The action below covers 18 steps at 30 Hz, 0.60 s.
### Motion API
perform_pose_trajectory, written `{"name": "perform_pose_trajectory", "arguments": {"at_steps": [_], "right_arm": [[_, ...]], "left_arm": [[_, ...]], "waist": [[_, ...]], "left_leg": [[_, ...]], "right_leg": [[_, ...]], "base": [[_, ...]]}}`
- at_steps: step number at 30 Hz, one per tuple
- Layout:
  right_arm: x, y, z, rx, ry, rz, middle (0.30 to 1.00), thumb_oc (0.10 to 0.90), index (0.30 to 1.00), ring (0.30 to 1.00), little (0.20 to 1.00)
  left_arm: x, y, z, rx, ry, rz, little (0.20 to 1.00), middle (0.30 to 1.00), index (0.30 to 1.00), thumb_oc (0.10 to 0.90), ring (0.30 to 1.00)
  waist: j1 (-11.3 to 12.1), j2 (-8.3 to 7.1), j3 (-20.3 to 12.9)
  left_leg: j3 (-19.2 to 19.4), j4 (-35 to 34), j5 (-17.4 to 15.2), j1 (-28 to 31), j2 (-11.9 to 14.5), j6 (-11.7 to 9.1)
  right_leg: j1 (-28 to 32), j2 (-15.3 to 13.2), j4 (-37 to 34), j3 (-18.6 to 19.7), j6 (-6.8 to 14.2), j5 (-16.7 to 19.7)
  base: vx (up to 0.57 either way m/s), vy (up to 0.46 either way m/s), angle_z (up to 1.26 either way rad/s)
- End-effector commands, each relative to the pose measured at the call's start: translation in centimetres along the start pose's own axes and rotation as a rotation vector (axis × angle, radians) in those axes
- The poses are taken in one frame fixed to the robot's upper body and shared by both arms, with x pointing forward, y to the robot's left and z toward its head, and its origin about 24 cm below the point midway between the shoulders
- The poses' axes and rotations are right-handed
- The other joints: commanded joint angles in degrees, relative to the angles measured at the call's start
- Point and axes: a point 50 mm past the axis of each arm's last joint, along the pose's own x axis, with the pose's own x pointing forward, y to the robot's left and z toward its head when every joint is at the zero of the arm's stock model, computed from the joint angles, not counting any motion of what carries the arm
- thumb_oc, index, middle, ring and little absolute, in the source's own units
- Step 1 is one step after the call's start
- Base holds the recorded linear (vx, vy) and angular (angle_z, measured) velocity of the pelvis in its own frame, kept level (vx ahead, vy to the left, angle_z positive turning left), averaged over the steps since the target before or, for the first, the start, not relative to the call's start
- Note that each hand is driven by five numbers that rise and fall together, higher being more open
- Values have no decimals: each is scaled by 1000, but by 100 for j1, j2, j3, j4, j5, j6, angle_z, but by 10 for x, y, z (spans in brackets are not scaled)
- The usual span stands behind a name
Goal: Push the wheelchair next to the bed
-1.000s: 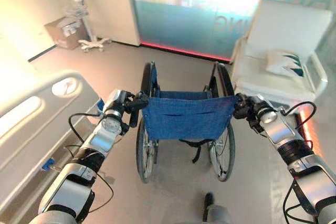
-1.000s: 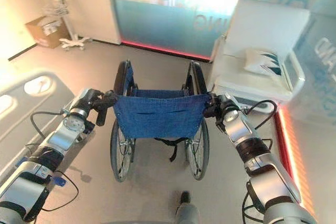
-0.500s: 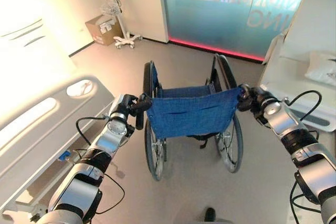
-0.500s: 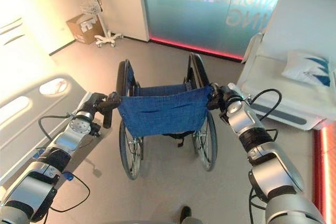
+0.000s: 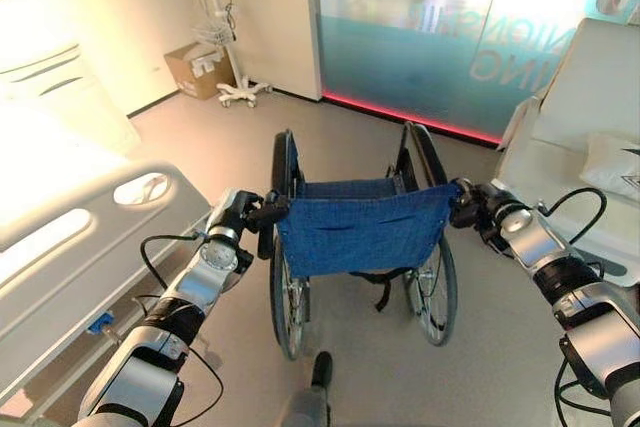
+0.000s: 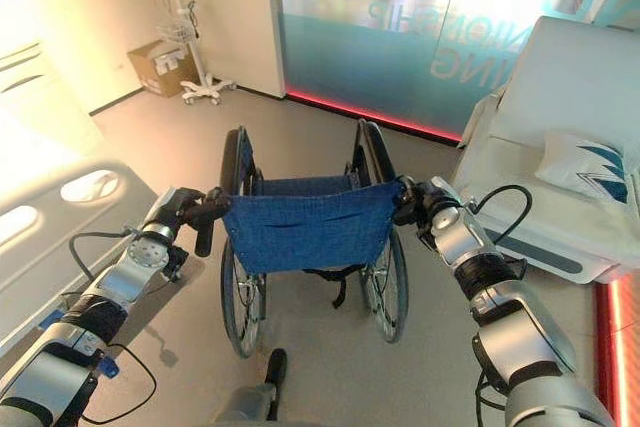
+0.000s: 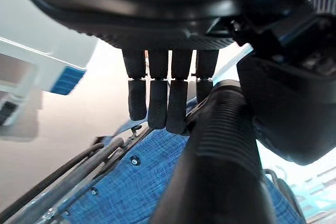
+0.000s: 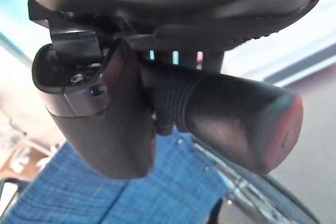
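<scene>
A wheelchair with a blue cloth back and large wheels stands on the grey floor in front of me, facing away. My left hand is shut on its left push handle, the ribbed grip lying between the fingers and the thumb. My right hand is shut on the right push handle, with the thumb wrapped over it. The bed, with a white side rail, lies along the left, a short gap from the wheelchair's left wheel.
A white reclining chair with a pillow stands close on the right. At the back left are a cardboard box and a wheeled equipment stand. A glass wall with a red floor strip runs across ahead.
The whole picture has shifted, so the camera has moved. Both hands keep their hold on the push handles. The wheelchair's back stands much as it did before.
</scene>
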Motion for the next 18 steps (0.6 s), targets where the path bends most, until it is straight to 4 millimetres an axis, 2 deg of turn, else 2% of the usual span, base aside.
{"name": "perform_pose_trajectory", "arguments": {"at_steps": [1, 2, 3, 5, 7, 8, 9, 11, 13, 16, 18], "right_arm": [[-5, 36, 24, -122, -166, 180, 300, 400, 300, 300, 300], [-5, 41, 21, -127, -167, 190, 300, 400, 300, 300, 300], [-5, 44, 19, -114, -173, 194, 300, 400, 300, 300, 300], [-6, 47, 22, -111, -182, 199, 300, 400, 300, 300, 300], [-5, 51, 21, -114, -183, 204, 300, 400, 300, 300, 300], [-3, 53, 20, -118, -183, 205, 300, 400, 300, 300, 300], [-3, 53, 20, -119, -184, 204, 300, 400, 300, 300, 300], [-4, 54, 21, -128, -196, 209, 300, 400, 300, 300, 300], [-4, 52, 20, -131, -199, 206, 300, 400, 300, 300, 300], [-5, 52, 11, -110, -178, 192, 300, 400, 300, 300, 300], [-7, 53, 5, -96, -162, 194, 300, 400, 300, 300, 300]], "left_arm": [[0, -3, -19, 40, 63, -49, 300, 300, 300, 400, 300], [0, -2, -21, 48, 70, -47, 300, 300, 300, 400, 300], [0, 1, -23, 69, 76, -44, 300, 300, 300, 400, 300], [0, 3, -23, 86, 85, -36, 300, 300, 300, 400, 300], [1, 3, -24, 93, 94, -32, 300, 300, 300, 400, 300], [1, 2, -24, 96, 99, -30, 300, 300, 300, 400, 300], [1, 2, -24, 97, 101, -29, 300, 300, 300, 400, 300], [0, 1, -26, 96, 112, -16, 300, 300, 300, 400, 300], [0, 2, -26, 109, 110, -13, 300, 300, 300, 400, 300], [-1, 2, -25, 139, 93, -31, 300, 300, 300, 400, 300], [-4, 1, -26, 156, 93, -45, 300, 300, 300, 400, 300]], "waist": [[-153, -211, 330], [-143, -253, 280], [-119, -297, 209], [-68, -317, 138], [-16, -350, 72], [14, -355, 42], [20, -355, 37], [116, -358, -15], [168, -332, -55], [120, -301, -74], [-31, -249, 3]], "left_leg": [[-98, -223, 912, -92, -447, 651], [-7, -182, 692, 46, -438, 747], [64, -283, 558, 298, -469, 845], [21, -346, 500, 422, -529, 904], [11, -364, 456, 481, -560, 942], [-44, -368, 401, 550, -623, 1021], [-56, -371, 394, 564, -634, 1033], [-187, -355, 329, 604, -767, 1132], [-300, -375, 266, 659, -868, 1238], [-485, -331, 160, 769, -994, 1360], [-679, -235, 45, 1008, -996, 1387]], "right_leg": [[271, 157, 552, -400, 56, 95], [277, 39, 617, -520, 102, 69], [264, -120, 833, -691, 277, 203], [285, -208, 944, -764, 344, 208], [268, -353, 1143, -824, 475, 360], [207, -484, 1413, -826, 553, 546], [199, -501, 1451, -825, 560, 569], [232, -660, 1973, -759, 596, 885], [168, -658, 2568, -684, 609, 1121], [-180, -468, 3311, -516, 657, 1432], [-834, -517, 3435, -411, 635, 1716]], "base": [[464, 141, -33], [421, 119, -33], [389, 111, -27], [363, 100, -6], [340, 126, -17], [269, 123, -23], [307, 142, -9], [287, 130, 1], [297, 129, 0], [340, 96, 24], [449, -5, 58]]}}
